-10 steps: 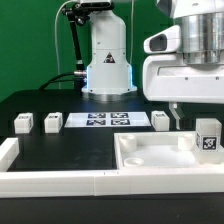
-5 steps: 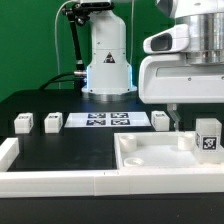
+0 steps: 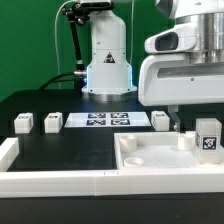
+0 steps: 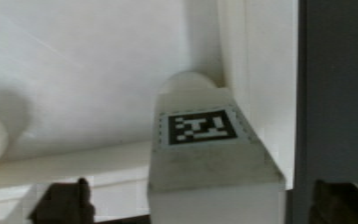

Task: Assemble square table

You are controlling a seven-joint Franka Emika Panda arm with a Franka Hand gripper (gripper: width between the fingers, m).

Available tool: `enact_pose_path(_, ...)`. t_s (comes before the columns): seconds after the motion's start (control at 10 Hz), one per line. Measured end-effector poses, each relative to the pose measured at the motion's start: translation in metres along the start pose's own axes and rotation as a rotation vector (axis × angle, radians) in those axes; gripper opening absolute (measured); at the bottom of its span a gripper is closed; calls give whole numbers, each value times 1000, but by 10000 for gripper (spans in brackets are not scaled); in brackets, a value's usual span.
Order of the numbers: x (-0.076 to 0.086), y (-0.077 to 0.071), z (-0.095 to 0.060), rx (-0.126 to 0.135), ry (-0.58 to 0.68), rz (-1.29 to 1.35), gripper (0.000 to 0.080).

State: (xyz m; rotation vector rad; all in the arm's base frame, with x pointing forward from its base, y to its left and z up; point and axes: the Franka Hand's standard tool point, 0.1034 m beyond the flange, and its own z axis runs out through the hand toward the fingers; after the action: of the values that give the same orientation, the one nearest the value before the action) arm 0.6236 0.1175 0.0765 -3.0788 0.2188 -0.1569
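The white square tabletop (image 3: 150,160) lies rim-up at the exterior view's lower right. One white leg (image 3: 207,137) with a tag stands in its near right corner. It also shows in the wrist view (image 4: 202,130). My gripper (image 3: 199,120) hangs over that leg, open, with its dark fingers (image 4: 64,200) on either side and gaps to the leg. Three more legs stand on the black table at the back: two (image 3: 22,123) (image 3: 52,122) at the left, one (image 3: 160,120) by the slab. A short round peg (image 3: 185,141) rises from the slab.
The marker board (image 3: 105,121) lies flat at the back middle. A long white rail (image 3: 60,182) runs along the front edge and up the left side. The robot base (image 3: 107,60) stands behind.
The gripper has turned in place over the corner leg. Nothing else has moved.
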Motion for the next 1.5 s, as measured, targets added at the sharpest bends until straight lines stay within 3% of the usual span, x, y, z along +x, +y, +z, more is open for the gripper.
enact_pose_path(0.2, 0, 0, 0, 0, 1, 0, 287)
enact_pose_path(0.5, 0, 0, 0, 0, 1, 28, 291)
enact_pose_path(0.7, 0, -1, -1, -2, 10, 220, 291)
enact_pose_path(1.1, 0, 13, 0, -43, 47, 472, 302)
enact_pose_path(1.5, 0, 26, -1, -65, 60, 599, 308)
